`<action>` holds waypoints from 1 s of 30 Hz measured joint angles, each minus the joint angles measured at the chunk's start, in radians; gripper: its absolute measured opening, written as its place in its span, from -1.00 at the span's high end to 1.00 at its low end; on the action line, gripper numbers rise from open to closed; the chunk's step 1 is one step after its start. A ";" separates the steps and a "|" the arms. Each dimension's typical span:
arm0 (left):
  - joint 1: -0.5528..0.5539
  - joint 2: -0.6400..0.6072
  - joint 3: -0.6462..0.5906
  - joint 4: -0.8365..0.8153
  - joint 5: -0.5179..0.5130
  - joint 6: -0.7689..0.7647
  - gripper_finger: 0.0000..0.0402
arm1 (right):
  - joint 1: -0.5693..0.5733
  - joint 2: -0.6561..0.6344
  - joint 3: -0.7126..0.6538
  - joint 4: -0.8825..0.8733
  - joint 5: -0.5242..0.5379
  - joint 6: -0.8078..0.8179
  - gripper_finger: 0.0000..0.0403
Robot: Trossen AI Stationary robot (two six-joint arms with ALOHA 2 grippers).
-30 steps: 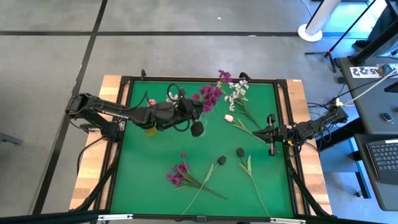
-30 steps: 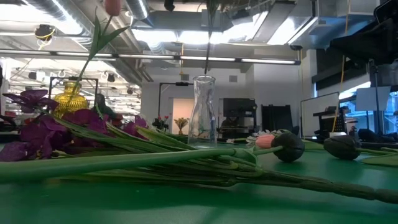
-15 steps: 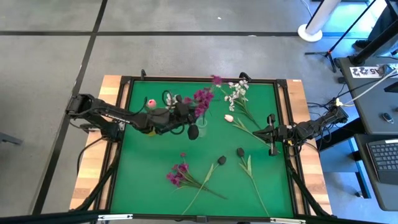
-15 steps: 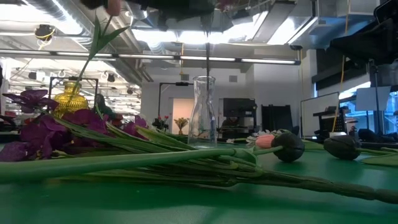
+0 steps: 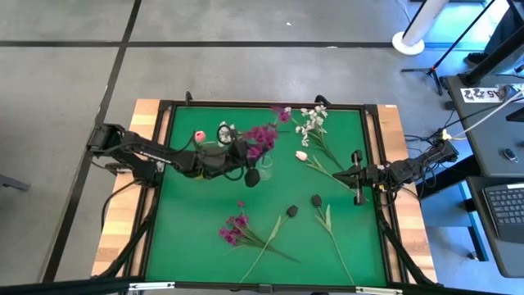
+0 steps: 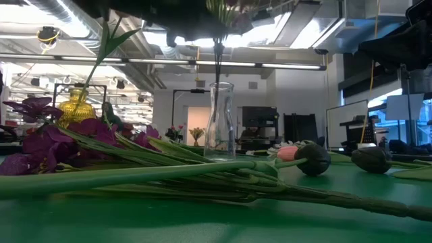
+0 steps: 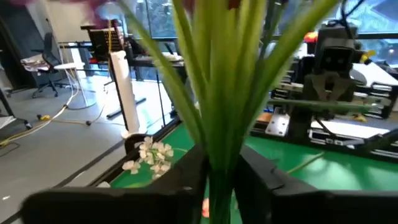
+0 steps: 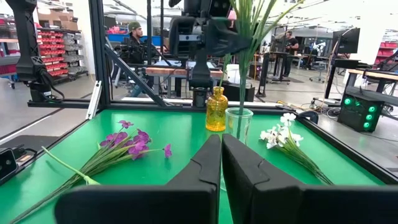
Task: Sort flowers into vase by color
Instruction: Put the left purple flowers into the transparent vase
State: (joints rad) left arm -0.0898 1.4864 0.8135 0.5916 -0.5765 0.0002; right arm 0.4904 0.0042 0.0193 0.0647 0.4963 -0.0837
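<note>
My left gripper (image 5: 242,152) is opening around a bunch of magenta-purple flowers (image 5: 262,134), upright over the clear glass vase (image 5: 254,174). In the low view the stems (image 6: 217,61) come down into the vase's mouth (image 6: 221,86). A yellow vase (image 5: 201,152) to the left holds a pink tulip (image 5: 198,135). My right gripper (image 5: 357,177) rests shut and empty near the table's right edge. On the mat lie a white sprig (image 5: 311,123), a pink bud (image 5: 301,155), two dark-headed stems (image 5: 291,211) and another magenta bunch (image 5: 233,229). My left gripper has the bunch's green stems (image 7: 217,163) between its two fingers (image 7: 186,177), several stems together, below the leaves. The fingers come level from the table's left and lie across the stems. The bunch stands upright, heads up, its lower stem ends in the clear vase's mouth.
The green mat is bounded by a black frame (image 5: 164,164). The yellow vase (image 8: 216,109) and clear vase (image 8: 239,124) stand close together. Loose flowers lie at the near middle and far right of the mat. A person shows in the room beyond the table (image 8: 134,43).
My left gripper has gone a little toward the table's left edge and down with the magenta bunch. The flower heads have come over the clear vase and the stems have gone down into its mouth.
</note>
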 joint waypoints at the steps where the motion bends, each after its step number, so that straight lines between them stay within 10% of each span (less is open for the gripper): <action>1: -0.004 0.000 0.000 0.000 0.001 0.000 0.59 | 0.000 0.000 0.000 0.000 0.000 0.000 0.92; 16: -0.052 -0.021 0.021 -0.034 -0.047 -0.017 -0.23 | 0.000 0.000 0.000 0.000 0.000 0.000 0.92; 30: -0.044 -0.059 0.064 -0.345 -0.092 -0.165 -0.35 | 0.000 0.000 0.000 0.000 0.000 0.000 0.92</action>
State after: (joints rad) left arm -0.1339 1.4277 0.8776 0.2468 -0.6689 -0.1652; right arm 0.4900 0.0043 0.0192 0.0643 0.4965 -0.0837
